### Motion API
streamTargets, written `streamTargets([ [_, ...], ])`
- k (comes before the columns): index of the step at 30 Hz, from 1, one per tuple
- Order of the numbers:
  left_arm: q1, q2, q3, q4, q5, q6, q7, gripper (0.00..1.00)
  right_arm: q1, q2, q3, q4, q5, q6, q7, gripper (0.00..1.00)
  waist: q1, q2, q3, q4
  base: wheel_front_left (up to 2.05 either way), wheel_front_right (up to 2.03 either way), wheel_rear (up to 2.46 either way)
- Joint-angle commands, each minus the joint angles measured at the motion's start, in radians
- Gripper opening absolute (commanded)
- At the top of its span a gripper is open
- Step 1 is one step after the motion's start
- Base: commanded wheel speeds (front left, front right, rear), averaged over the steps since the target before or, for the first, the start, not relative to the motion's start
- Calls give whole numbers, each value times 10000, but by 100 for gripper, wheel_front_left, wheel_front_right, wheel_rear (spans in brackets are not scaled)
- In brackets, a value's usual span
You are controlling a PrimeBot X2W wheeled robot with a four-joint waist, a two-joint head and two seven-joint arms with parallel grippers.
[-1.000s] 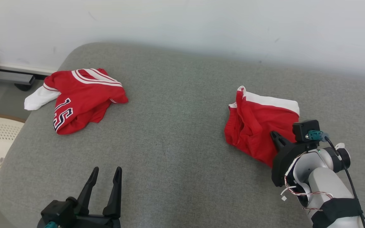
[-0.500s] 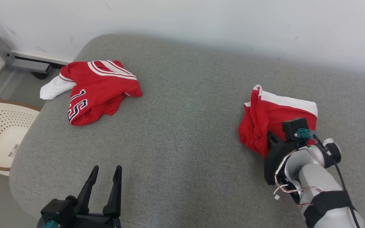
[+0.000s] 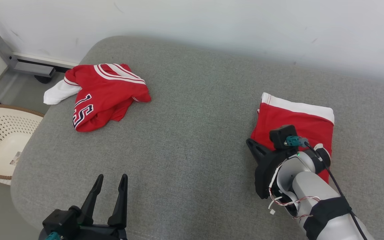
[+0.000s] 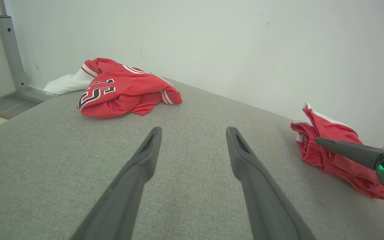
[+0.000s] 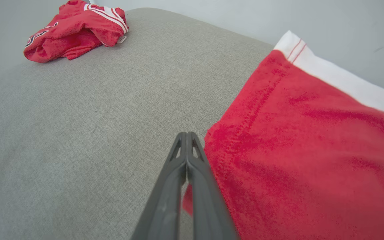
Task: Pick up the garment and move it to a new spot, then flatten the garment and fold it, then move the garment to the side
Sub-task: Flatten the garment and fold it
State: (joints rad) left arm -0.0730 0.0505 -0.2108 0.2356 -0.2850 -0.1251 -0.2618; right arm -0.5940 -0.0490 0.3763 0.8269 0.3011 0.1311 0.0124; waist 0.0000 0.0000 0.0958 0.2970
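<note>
Beside the near left edge of the red shorts (image 3: 295,120), the right claw (image 5: 186,135) is pinched fully shut on nothing. The shorts lie flat on the right of the grey cushion (image 3: 192,140). The left claw (image 3: 112,178) gapes wide, empty.

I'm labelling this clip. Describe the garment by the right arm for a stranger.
On the grey cushion, look at the right side, beside the right gripper. The red garment there lies flat with a white band; the crumpled jersey at left bears numbers.
</note>
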Motion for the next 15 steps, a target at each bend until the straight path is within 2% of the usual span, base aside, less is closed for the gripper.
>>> streamTargets([
  [1,-131,34,24,19,-58,-51,-46,100,-133,-36,95,-42,183,-7,11,0,0,0,-2,2,0,0,0],
  [6,-53,30,117,-7,-22,-24,-46,100,-456,-39,358,-288,693,-7,208,0,0,0,-69,-81,0,0,0],
  [7,-17,32,141,-15,-10,-19,-46,100,-519,-40,356,-357,728,-7,325,3,0,0,-96,-118,0,0,0],
  [9,45,31,167,-30,17,-11,-46,100,-671,-43,212,-535,834,-7,533,47,0,0,-146,-200,0,0,0],
  [10,64,31,183,-46,27,-7,-46,100,-745,-45,58,-635,859,-7,636,82,0,0,-172,-249,0,0,0],
  [11,93,32,192,-60,37,-5,-46,100,-804,-51,-130,-708,821,-7,750,100,0,0,-197,-301,0,0,0],
  [15,188,49,244,-87,80,3,-46,100,-832,-46,-1271,-944,326,-7,1388,100,0,0,-306,-505,0,0,0],
])
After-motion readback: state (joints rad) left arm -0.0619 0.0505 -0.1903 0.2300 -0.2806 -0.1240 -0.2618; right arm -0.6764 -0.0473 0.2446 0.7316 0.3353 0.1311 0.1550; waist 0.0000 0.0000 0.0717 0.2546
